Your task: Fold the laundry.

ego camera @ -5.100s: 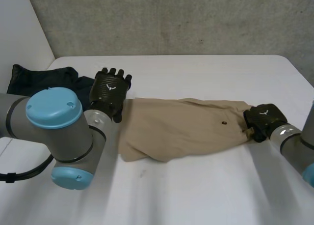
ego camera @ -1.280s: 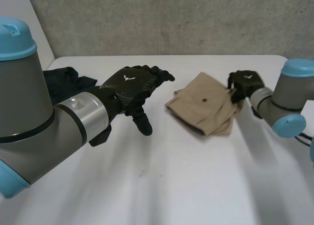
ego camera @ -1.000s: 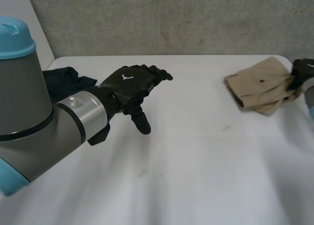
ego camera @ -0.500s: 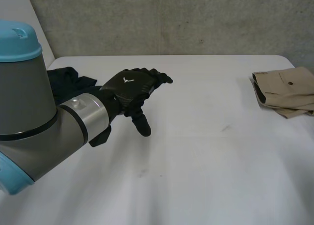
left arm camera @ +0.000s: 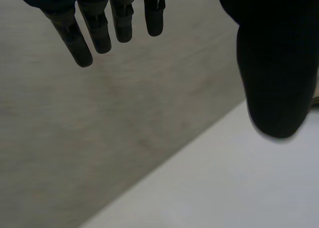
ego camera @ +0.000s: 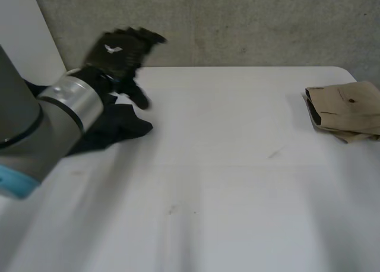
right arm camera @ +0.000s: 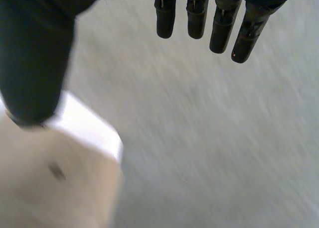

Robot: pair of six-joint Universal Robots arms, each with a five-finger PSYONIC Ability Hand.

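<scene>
The folded tan pants [ego camera: 350, 108] lie at the right edge of the white desk [ego camera: 237, 183]. A dark cloth [ego camera: 116, 125] lies at the desk's far left corner. The left robot hand [ego camera: 122, 52] hangs over that corner, fingers straight, holding nothing. The right robot hand [right arm camera: 35, 54] is over the desk's right edge, spread wide and empty.
</scene>
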